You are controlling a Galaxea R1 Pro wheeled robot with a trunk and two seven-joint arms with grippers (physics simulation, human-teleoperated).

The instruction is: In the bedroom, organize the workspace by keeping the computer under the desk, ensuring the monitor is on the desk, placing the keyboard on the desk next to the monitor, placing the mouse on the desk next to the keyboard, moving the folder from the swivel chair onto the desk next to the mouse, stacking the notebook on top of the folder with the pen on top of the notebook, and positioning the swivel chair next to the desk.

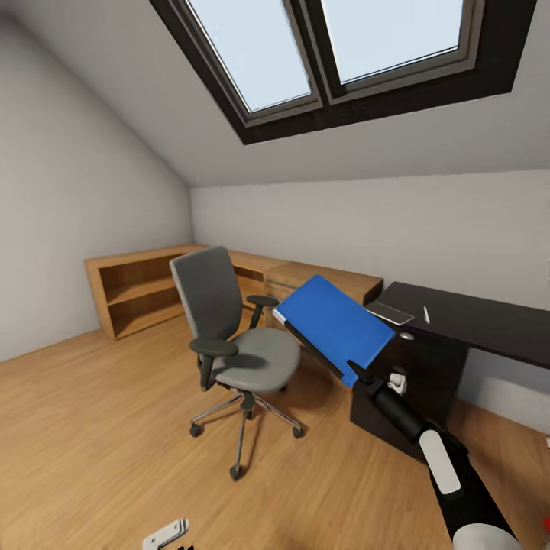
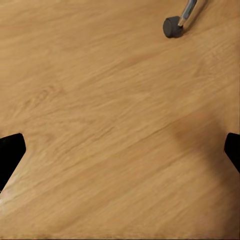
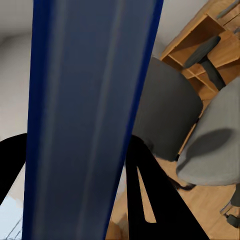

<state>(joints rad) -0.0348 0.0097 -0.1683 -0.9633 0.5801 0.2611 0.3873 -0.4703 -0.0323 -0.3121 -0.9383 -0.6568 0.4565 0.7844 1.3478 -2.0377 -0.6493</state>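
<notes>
Head view: the right tool [image 1: 357, 372] is gripping one blue folder [image 1: 334, 327] by its lower edge, holding it tilted in the air between one swivel chair [image 1: 233, 344], just beyond the folder's far side, and one black bench [image 1: 489, 325] on the other side. On the bench one grey notebook [image 1: 389, 312] and one white pen [image 1: 426, 314] are lying near the tool.

Left wrist view: the left tool [image 2: 120, 150] is hanging wide open over the wooden floor [image 2: 100, 125], holding nothing; one chair caster [image 2: 173, 27] is showing ahead.

Right wrist view: the folder [image 3: 85, 120] is sitting clamped between the fingers [image 3: 150, 195], with the chair [image 3: 170, 120] beyond.
</notes>
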